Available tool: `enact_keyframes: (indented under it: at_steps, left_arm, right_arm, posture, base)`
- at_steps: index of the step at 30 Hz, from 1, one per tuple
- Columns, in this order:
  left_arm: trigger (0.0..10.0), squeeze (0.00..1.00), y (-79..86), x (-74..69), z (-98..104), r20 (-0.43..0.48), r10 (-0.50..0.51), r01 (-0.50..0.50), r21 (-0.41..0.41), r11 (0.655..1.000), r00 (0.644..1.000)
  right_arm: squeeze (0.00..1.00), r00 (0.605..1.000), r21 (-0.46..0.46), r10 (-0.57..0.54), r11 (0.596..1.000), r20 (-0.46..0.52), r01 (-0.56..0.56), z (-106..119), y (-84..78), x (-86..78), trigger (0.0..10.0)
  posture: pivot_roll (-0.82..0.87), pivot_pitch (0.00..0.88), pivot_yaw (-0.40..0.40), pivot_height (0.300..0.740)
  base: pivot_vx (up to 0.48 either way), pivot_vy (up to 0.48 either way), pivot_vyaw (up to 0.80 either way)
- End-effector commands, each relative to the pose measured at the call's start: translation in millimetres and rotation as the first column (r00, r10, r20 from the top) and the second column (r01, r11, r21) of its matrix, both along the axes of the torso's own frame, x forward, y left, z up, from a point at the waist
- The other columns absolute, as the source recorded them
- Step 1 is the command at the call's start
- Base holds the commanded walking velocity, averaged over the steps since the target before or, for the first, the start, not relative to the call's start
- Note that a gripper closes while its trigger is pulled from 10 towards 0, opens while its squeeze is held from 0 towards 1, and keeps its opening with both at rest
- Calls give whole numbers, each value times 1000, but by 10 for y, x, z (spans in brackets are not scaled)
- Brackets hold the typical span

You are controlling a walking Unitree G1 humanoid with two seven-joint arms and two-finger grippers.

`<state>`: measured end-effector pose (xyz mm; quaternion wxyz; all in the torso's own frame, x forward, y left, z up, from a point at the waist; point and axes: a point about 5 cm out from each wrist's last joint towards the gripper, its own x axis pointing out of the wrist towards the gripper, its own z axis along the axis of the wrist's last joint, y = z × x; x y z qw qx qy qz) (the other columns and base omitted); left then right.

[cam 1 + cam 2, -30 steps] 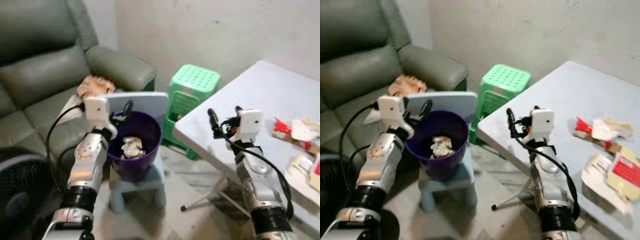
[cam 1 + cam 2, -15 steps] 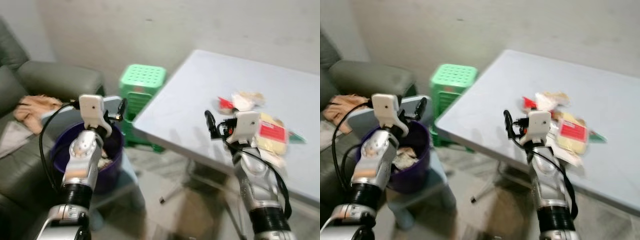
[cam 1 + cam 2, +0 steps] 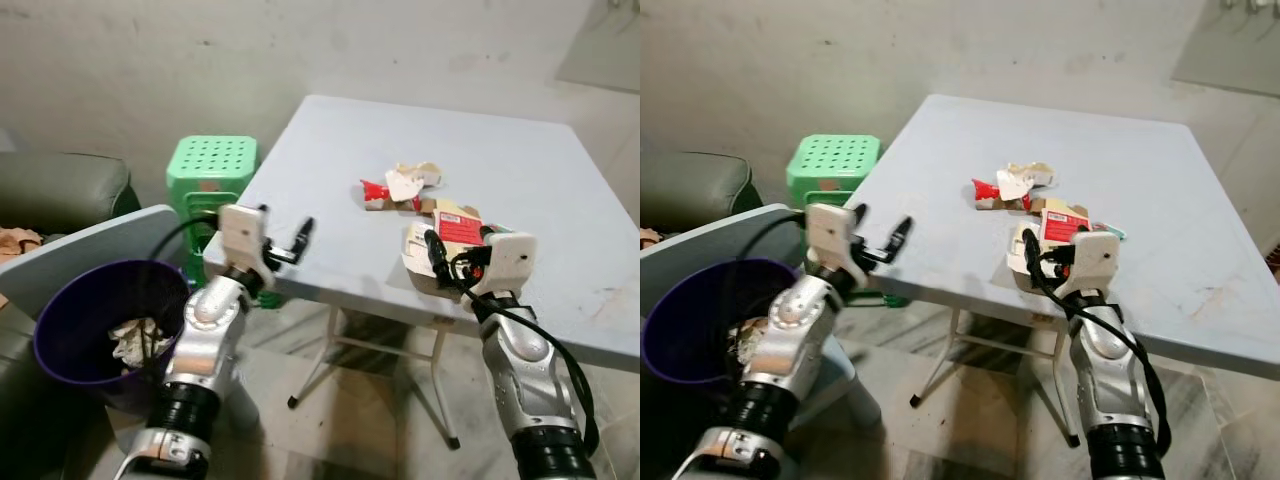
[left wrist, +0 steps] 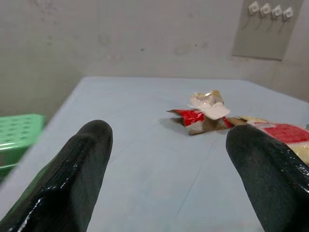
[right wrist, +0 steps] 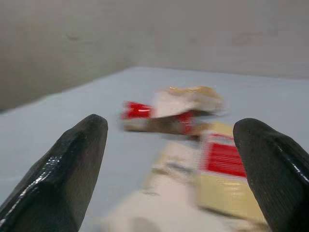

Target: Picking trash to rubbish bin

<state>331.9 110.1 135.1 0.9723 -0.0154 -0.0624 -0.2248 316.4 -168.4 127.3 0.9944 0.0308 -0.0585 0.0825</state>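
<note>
— Where is the trash point(image 3: 440, 215) for us?
— On the table point(image 3: 330, 170), a loose string of wrappers whose long axis runs from far-left to near-right. The red end point(image 3: 373, 189) points left; the yellow-and-red packet point(image 3: 1058, 222) lies nearest our right gripper point(image 3: 458, 260).
— And our grippers?
— The right one hangs at the near table edge, fingers apart, aimed at the packet. The left gripper point(image 3: 285, 243) hovers by the table's near-left corner, fingers spread wide, holding nothing.
— The bin point(image 3: 75, 320)?
— Purple, well left of the table, with crumpled paper point(image 3: 135, 338) inside. A green stool point(image 3: 832, 166) stands beyond it.
</note>
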Motion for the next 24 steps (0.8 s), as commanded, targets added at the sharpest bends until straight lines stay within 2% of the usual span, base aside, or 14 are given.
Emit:
enact_keyframes:
  at_steps: [1,10,24]
  left_arm:
    - [10000,0,-64,-49,-11,-4,-42,42,23,999,999]
    - [10000,0,-34,-72,-33,-49,-51,51,1,999,998]
    - [10000,0,1,-70,12,-48,-59,59,4,998,997]
  right_arm:
    - [0,999,-12,49,999,0,-49,11,102,-35,10000]
    - [0,998,14,60,998,-4,-60,-20,183,-114,10000]
    - [0,998,16,62,998,4,-62,10,222,-121,10000]
  posture:
    - [35,0,-12,715]
    - [32,19,-8,715]
    - [34,28,-6,715]
  base:
    - [0,0,0]
    - [0,0,0]
    - [0,0,0]
